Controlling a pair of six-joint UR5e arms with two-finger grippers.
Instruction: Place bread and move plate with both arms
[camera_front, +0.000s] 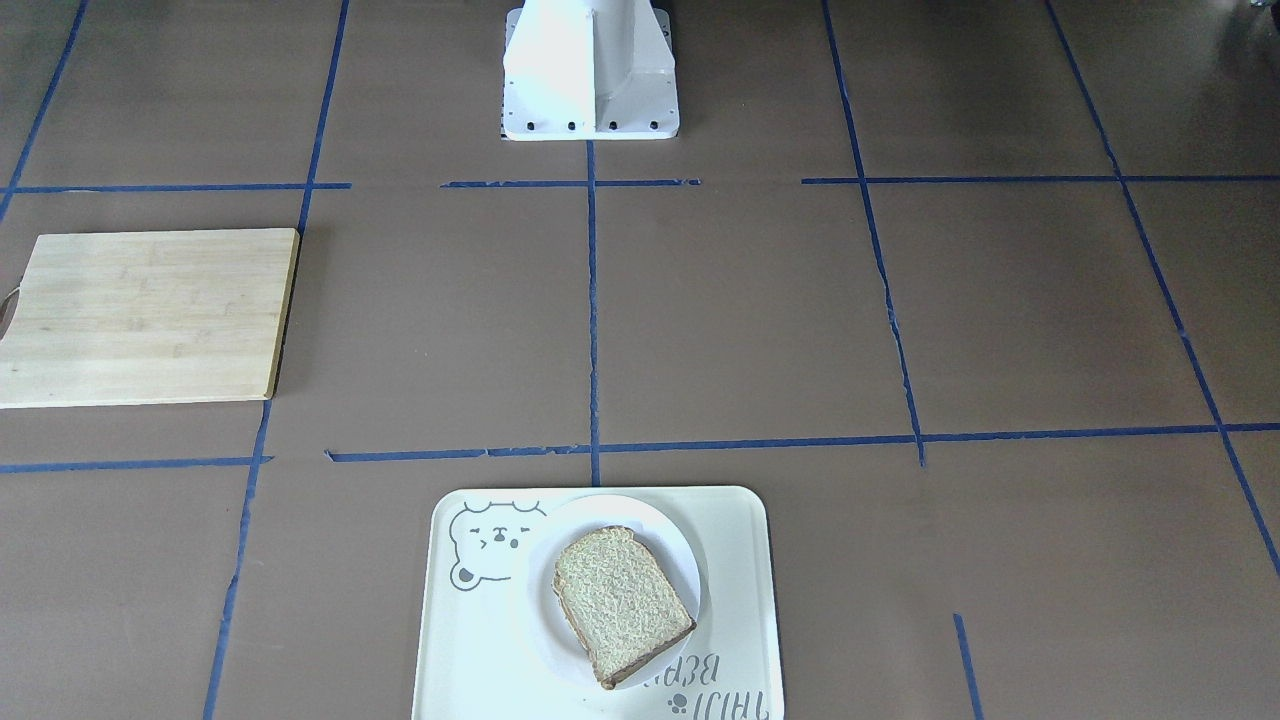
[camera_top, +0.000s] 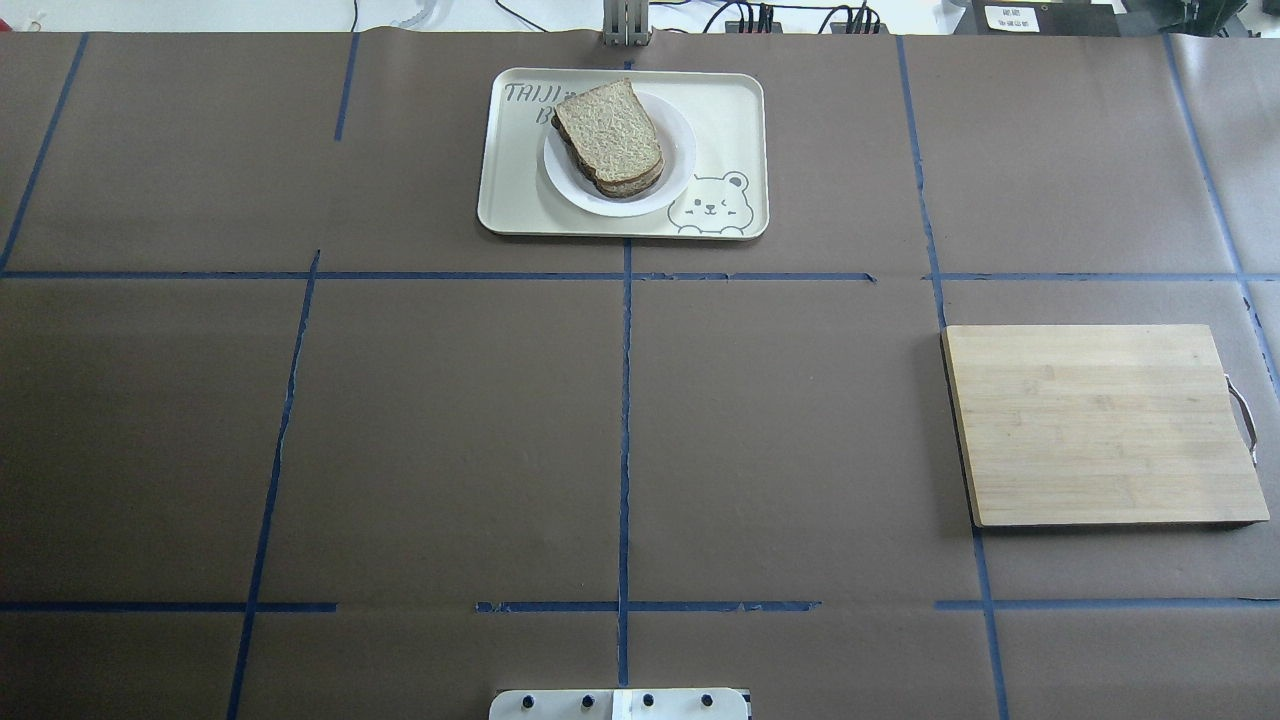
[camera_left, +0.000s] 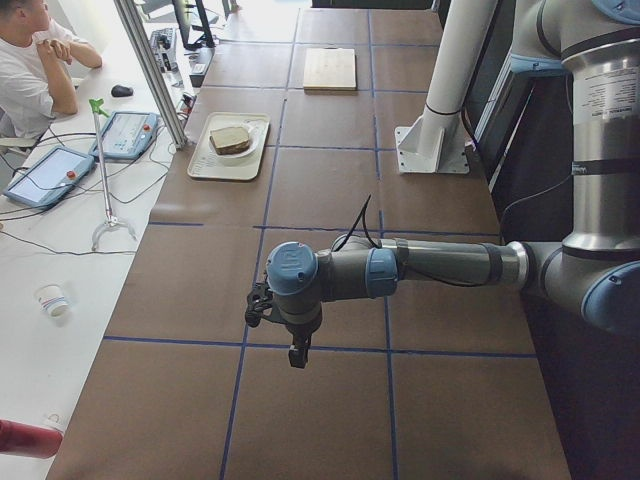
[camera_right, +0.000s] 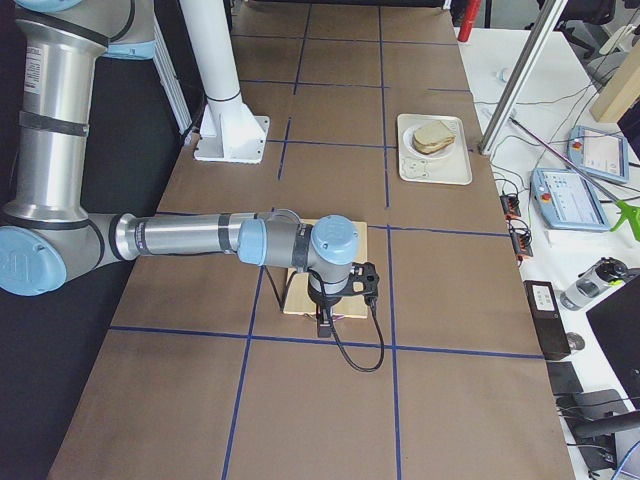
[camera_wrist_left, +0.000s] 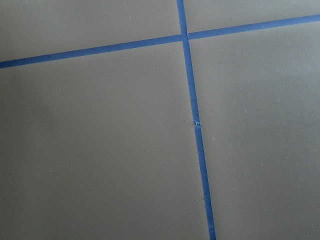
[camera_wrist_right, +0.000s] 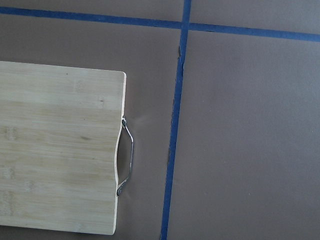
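Observation:
The bread (camera_front: 620, 600) (camera_top: 610, 130), a plain light-brown slice, lies on top of a darker layer on the small white plate (camera_front: 688, 565) (camera_top: 676, 166). The plate sits on the cream bear-print tray (camera_front: 740, 600) (camera_top: 720, 120) at the table's far middle edge. My left gripper (camera_left: 298, 355) hangs over bare table at the left end, far from the tray. Beside the wooden board (camera_right: 297, 295) my right gripper (camera_right: 325, 322) points down. Both grippers show only in the side views, so I cannot tell whether they are open or shut.
The wooden board (camera_top: 1100, 420) (camera_front: 140, 315) (camera_wrist_right: 55, 150) with its metal handle (camera_wrist_right: 127, 157) lies on my right side. The white pedestal (camera_front: 590, 70) stands at the near middle. Blue tape lines cross the brown table. A person (camera_left: 30, 60) sits beyond the far edge.

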